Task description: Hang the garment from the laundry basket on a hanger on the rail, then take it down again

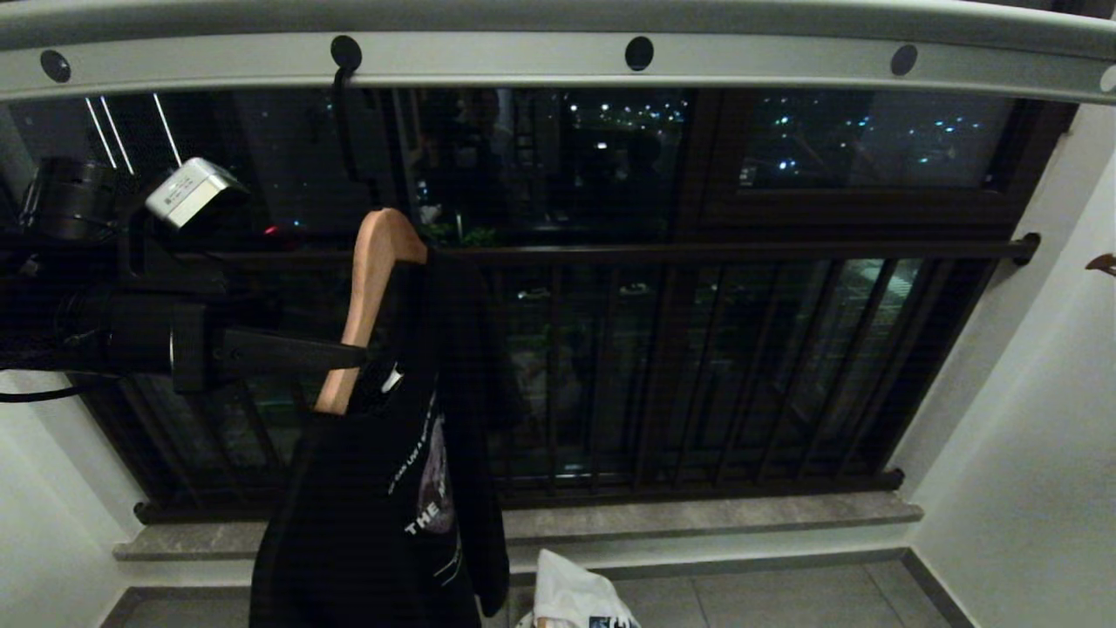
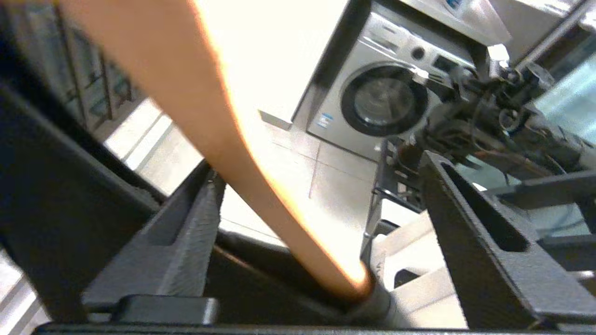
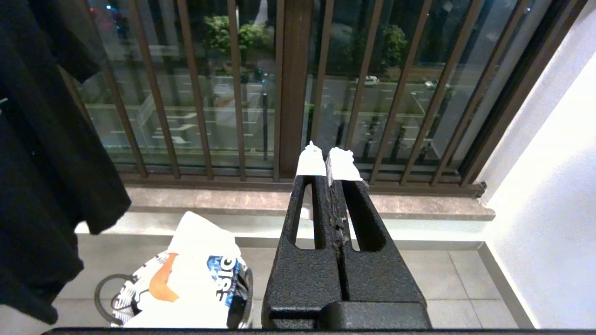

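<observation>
The pale grey rail (image 1: 785, 65) runs across the top. A black hook sits in one of its holes and carries a wooden hanger (image 1: 370, 288). A black printed garment (image 1: 375, 523) hangs on it, and shows too in the right wrist view (image 3: 37, 163). My left gripper (image 1: 353, 356) reaches in from the left at the hanger's arm. It is open (image 2: 321, 165), with the wooden arm (image 2: 223, 139) passing between the spread fingers. My right gripper (image 3: 329, 160) is shut and empty, low down and facing the window. The laundry basket (image 3: 132, 295) stands on the floor below.
A white cloth with blue print (image 3: 200, 274) lies in the basket and shows at the bottom of the head view (image 1: 571, 597). Dark brown window bars (image 1: 697, 375) and a stone sill (image 1: 697, 515) are behind. White walls close both sides. A washing machine (image 2: 386, 93) stands behind me.
</observation>
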